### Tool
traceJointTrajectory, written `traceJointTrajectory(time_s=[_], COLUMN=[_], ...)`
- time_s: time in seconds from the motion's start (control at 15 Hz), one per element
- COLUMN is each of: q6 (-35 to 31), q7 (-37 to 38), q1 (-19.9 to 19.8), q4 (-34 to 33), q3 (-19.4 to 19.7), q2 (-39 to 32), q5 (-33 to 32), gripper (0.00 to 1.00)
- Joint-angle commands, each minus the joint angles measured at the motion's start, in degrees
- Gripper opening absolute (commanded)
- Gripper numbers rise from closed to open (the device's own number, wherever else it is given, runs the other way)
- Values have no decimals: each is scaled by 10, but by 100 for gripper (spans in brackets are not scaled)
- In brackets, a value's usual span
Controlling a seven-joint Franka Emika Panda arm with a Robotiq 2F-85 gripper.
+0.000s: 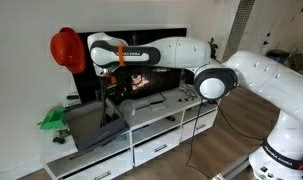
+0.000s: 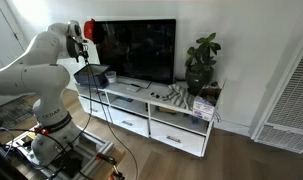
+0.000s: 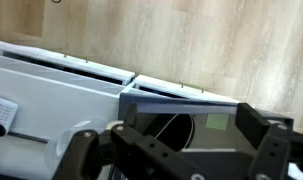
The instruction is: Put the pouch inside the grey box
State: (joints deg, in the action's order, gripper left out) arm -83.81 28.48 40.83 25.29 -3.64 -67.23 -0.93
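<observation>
The grey box (image 1: 95, 136) sits on the left end of the white TV stand, below the TV's corner, and also shows in an exterior view (image 2: 94, 75). In the wrist view the box (image 3: 226, 142) fills the space under my fingers. A dark rounded soft shape with a thin pale cord, which looks like the pouch (image 3: 163, 128), lies inside it. My gripper (image 3: 171, 140) hangs open just above the box, its fingers wide apart with nothing between them. It shows in an exterior view (image 1: 115, 92) directly over the box.
A green object (image 1: 53, 120) stands at the stand's left end. A red helmet-like thing (image 1: 66, 48) hangs beside the TV (image 1: 141, 60). A pale grey flat unit (image 1: 153, 104) lies mid-stand. A potted plant (image 2: 201, 62) stands at the far end. White drawer fronts (image 3: 51, 85) lie below.
</observation>
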Motion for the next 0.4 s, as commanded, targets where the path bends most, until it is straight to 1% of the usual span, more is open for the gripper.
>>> traceJointTrajectory(time_s=[0.0, 0.07, 0.13, 0.33], q6=[33, 31, 16, 16], q7=[-53, -61, -39, -51], q1=[16, 17, 10, 10], q4=[8, 5, 7, 6], q3=[30, 34, 21, 28], q2=[35, 39, 26, 36], q5=[-42, -49, -28, -37], gripper=[100, 100, 100, 100])
